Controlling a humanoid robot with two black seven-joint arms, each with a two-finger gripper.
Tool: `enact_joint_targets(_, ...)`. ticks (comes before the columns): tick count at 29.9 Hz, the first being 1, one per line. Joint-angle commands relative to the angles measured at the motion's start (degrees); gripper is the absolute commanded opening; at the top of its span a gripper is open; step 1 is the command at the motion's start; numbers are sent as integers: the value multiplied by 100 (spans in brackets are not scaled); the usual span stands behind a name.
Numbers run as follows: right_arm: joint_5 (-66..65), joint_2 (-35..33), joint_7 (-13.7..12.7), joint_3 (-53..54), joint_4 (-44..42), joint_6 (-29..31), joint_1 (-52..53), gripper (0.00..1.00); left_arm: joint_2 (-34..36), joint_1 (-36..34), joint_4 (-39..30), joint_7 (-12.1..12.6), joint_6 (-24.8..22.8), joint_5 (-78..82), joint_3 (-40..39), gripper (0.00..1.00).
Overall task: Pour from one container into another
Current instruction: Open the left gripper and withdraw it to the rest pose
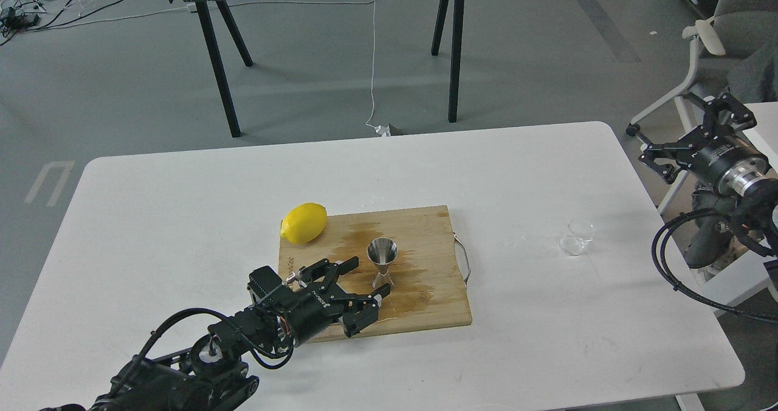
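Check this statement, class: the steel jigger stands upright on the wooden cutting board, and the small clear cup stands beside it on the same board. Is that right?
Not quite. The head view shows the clear cup off the cutting board, on the white table towards the right. The jigger does stand upright on the board.

Lemon (304, 222) on wooden cutting board's (425, 304) far-left corner (board wet-stained mid-surface); board lies on white table (182, 228).
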Motion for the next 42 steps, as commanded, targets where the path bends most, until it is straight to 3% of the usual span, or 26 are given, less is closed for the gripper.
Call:
enact_joint_targets(1,0,-20,1,5,-1,0,0,99,149,16,-221,0,0,0,4,89)
enact_joint_targets(12,0,-11,1,40,-1,0,-8,99,2073,60,-1266,0,0,-921,4,89)
enact_joint_targets(23,0,-11,-7,49,8,0,-8,99,3831,16,-3577,0,0,-4100,-363,90)
enact_joint_targets(25,0,-11,-7,40,8,0,-8,99,4025,-1,-3746,0,-922,-4752,-846,91)
enact_joint_targets(28,0,-11,-7,14,25,0,-8,99,4105,7,-3615,0,-3161,-5858,-1855,92)
enact_joint_targets(31,9,6,-7,-12,26,0,-8,99,4123,-28,-2809,0,-5420,-7045,-2543,93)
enact_joint_targets(32,0,15,-7,-21,17,0,-8,99,4123,-89,-2484,0,-5600,-7283,-2632,93)
enact_joint_targets(38,0,129,-25,-48,17,0,-8,99,3904,-950,64,0,-5600,-8243,-2676,98)
enact_joint_targets(42,26,339,-34,-48,8,0,-8,99,3657,-1196,648,0,-5600,-8630,-2668,99)
